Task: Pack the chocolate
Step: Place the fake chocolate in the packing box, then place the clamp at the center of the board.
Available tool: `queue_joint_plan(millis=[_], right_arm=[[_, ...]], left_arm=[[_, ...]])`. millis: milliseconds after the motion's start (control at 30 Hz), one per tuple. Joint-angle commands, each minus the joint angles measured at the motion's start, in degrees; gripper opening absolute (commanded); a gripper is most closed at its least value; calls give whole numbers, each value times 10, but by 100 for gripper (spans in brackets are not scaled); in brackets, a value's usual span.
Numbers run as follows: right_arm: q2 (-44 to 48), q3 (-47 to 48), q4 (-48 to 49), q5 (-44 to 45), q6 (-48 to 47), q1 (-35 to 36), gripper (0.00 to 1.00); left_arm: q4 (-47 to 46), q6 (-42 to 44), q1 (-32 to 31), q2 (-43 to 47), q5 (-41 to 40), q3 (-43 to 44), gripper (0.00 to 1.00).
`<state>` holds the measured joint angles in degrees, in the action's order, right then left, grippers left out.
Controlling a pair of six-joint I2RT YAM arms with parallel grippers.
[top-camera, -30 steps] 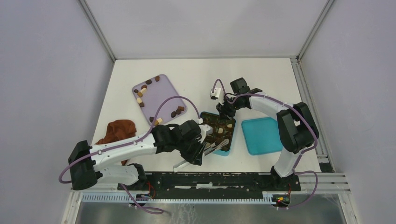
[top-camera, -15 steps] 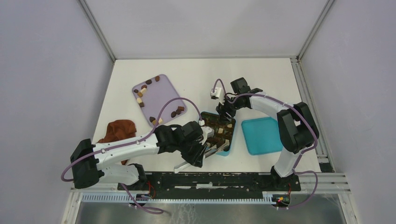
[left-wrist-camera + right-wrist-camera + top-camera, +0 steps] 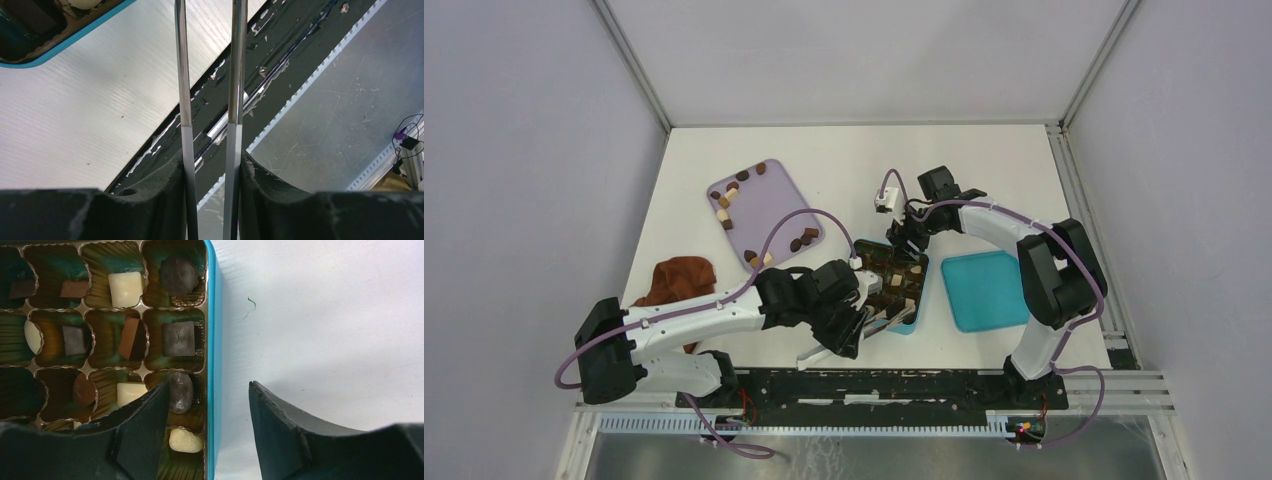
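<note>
Between the spread jaws of my right pincer [image 3: 209, 387] nothing is held. They straddle the wall of the teal box [image 3: 214, 315], one finger over the cells and the other over bare table [image 3: 325, 315]. Just beside the inner finger lies a dark oval chocolate [image 3: 180, 391] in its cell, close to that wall.

My left pincer [image 3: 211, 165] is pressed together on a pair of metal tongs [image 3: 235, 75]. Their blades run on toward the near side of the box, with the tips beyond its camera's sight. The cells I can see mostly hold a piece, yet more chocolate [image 3: 796, 244] waits on the lilac tray [image 3: 769, 205], close by to the left.

I judge these to be the risks. If I lower my right finger, it could catch the wall and shove the box, or knock the oval piece askew. Both arms crowd one box, so tongs and fingers may collide. Thin blades may also let a rounded piece slip on the way over.
</note>
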<state>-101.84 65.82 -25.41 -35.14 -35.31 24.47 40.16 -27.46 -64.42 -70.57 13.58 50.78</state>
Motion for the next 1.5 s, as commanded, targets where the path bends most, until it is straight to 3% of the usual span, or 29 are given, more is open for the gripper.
queue_joint_plan(millis=[0, 667, 733, 867, 967, 1167, 1467], right_arm=[[14, 21, -1, -12, -8, -3, 65], [80, 30, -21, -59, -6, -48, 71], [92, 31, -23, -66, -7, -63, 71], [120, 30, -24, -87, -9, -105, 71], [137, 27, -22, -117, -14, -138, 71], [157, 25, -10, -167, -3, -165, 71], [181, -12, 20, -191, 17, -176, 71]], left_arm=[[-21, 12, -4, 14, -4, 20, 42], [-40, 16, 9, 97, -104, 50, 39], [-38, 19, 28, 111, -133, 55, 39], [-51, 60, 149, 123, -118, 71, 39], [-79, 114, 232, 93, -86, 83, 39], [-155, 190, 285, -28, -131, 111, 40], [-235, 183, 358, -238, -114, 203, 41]])
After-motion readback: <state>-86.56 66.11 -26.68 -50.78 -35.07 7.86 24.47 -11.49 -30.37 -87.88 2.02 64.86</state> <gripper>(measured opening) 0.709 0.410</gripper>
